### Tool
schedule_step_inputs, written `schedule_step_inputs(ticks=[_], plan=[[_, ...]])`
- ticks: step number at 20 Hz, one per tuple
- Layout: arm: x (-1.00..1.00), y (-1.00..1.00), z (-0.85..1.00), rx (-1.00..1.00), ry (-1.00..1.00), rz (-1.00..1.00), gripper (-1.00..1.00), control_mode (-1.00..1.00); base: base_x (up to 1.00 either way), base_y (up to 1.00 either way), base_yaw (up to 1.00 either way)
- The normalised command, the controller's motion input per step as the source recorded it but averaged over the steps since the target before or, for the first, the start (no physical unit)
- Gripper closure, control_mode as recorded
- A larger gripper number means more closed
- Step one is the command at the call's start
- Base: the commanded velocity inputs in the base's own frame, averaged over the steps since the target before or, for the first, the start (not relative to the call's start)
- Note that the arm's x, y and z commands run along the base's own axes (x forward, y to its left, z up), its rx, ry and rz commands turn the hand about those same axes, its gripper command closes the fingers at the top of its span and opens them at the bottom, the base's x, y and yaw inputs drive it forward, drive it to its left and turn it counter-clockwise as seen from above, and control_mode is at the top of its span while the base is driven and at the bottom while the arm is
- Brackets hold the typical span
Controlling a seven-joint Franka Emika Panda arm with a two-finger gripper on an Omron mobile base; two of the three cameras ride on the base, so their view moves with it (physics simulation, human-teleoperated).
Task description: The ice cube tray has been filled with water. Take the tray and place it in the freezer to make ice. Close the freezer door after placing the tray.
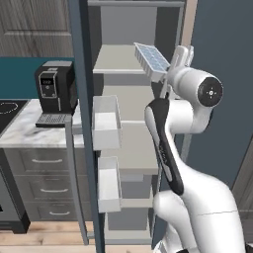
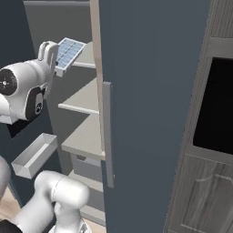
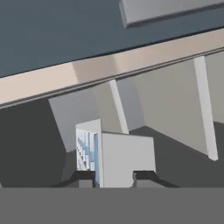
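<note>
Nearest the base, the white arm rises in a tall fold, elbow bent toward the cabinet and wrist turned up and forward, so the two-finger dark-tipped gripper [image 3: 113,177] sits at upper-shelf height. Its fingers are clamped on the small pale grey-white ice cube tray [image 1: 152,60], gripped at its near end; the tray's long axis runs on from the gripper, up and away toward the interior, tilted rather than level, its light blue water [image 2: 69,52] cells facing up and outward. Just beyond and below the tray lies a pale grey upper shelf [image 1: 114,59] of the tall slate-blue freezer [image 1: 132,118]; the tray seems to hang over it without resting. The narrow slate-blue freezer door [image 1: 81,99] stands open, white bins [image 1: 106,123] facing inward. Placement likely needs the tray levelled, then lowered.
</note>
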Motion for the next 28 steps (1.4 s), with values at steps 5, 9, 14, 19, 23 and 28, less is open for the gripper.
schedule_step_inputs(ticks=[5, 9, 14, 19, 23, 28], plan=[[0.74, 0.0, 0.0, 0.0, 0.05, -0.06, 1.0, -1.0, 0.0, 0.0, 0.0], [0.72, 0.0, 0.0, 0.0, 0.06, -0.1, 1.0, -1.0, 0.0, 0.0, 0.0], [0.55, -0.04, 0.0, 0.0, 0.06, -0.06, 1.0, -1.0, 0.0, 0.0, 0.0], [0.55, -0.07, -0.11, 0.0, 0.04, -0.03, 1.0, -1.0, 0.0, 0.0, 0.0], [0.55, -0.12, -0.16, 0.0, 0.02, -0.01, 1.0, -1.0, 0.0, 0.0, 0.0], [0.55, -0.05, -0.24, 0.0, 0.0, 0.0, 1.0, -1.0, 0.0, 0.0, 0.0]])
